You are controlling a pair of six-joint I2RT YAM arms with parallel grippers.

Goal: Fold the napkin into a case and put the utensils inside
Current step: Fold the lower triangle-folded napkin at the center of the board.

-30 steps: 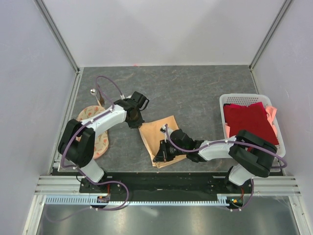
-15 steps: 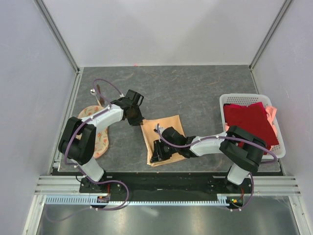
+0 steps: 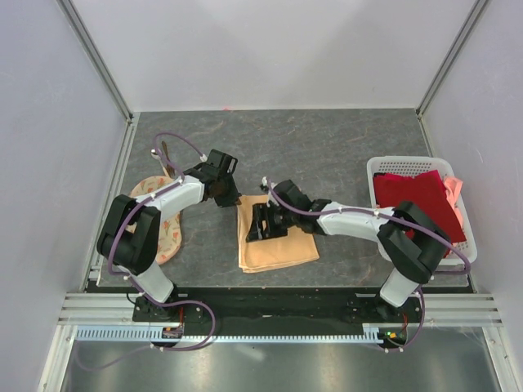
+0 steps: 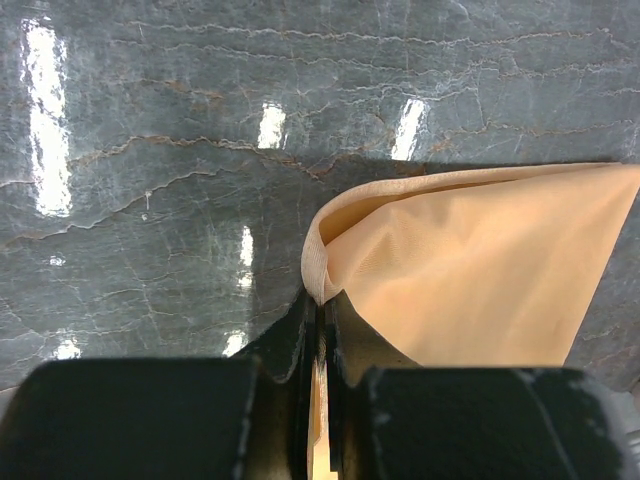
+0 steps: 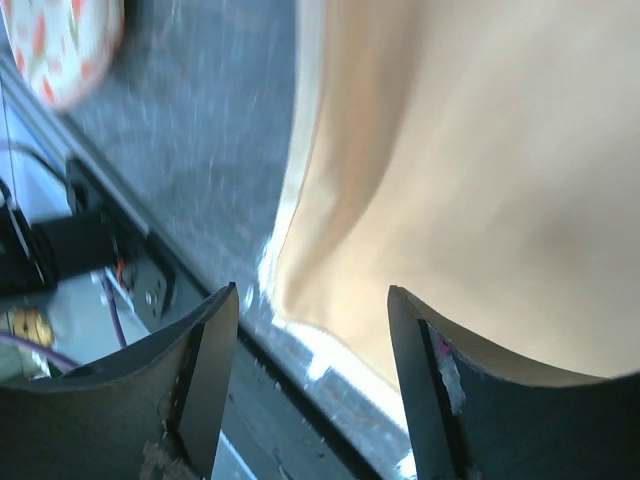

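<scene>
The peach-orange napkin (image 3: 278,245) lies folded on the grey table, in front of both arms. My left gripper (image 3: 230,198) is shut on the napkin's far left corner; in the left wrist view the jaws (image 4: 322,312) pinch a fold of the napkin (image 4: 470,260). My right gripper (image 3: 255,229) hovers open over the napkin's left part, nothing between its fingers; the right wrist view shows the gripper (image 5: 312,300) above the napkin (image 5: 450,150). The silver spoon (image 3: 155,152) and the dark stick (image 3: 166,155) rest at the far left. No case shows.
A round cream cloth with orange print (image 3: 163,224) lies under the left arm and also shows in the right wrist view (image 5: 60,40). A white lattice basket (image 3: 409,166) with a dark red cloth (image 3: 421,200) stands at the right. The table's near rail runs just past the napkin's front edge.
My right gripper opened, let go of the napkin's near edge and moved away from the front rail. The napkin now lies flatter and wider. The left gripper has barely moved.
</scene>
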